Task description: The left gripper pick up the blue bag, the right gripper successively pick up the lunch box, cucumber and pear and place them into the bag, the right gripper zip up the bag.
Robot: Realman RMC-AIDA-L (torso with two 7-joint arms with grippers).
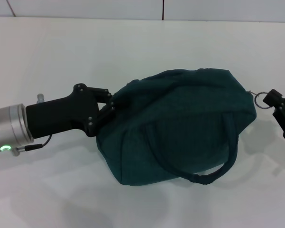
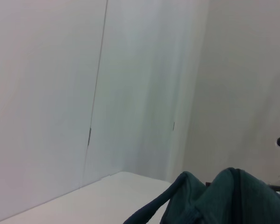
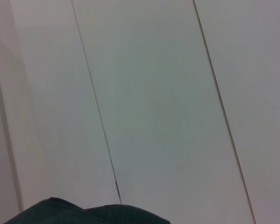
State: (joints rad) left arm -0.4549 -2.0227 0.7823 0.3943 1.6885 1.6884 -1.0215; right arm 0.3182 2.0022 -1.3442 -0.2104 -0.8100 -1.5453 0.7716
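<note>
Zipping stage, by my read: left gripper point(image 1: 106, 107) jaws clenched on blue bag point(image 1: 180, 126); right gripper point(image 1: 275, 102) jaws grasping ring pull point(image 1: 260, 99). Next: release.

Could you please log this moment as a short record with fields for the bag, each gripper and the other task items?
bag: blue bag on the white table, looks zipped, one handle lying toward the camera
left gripper: left gripper clamped on the bag's left end
right gripper: right gripper at the zipper ring on the bag's right end
lunch box, cucumber, pear: none visible
</note>
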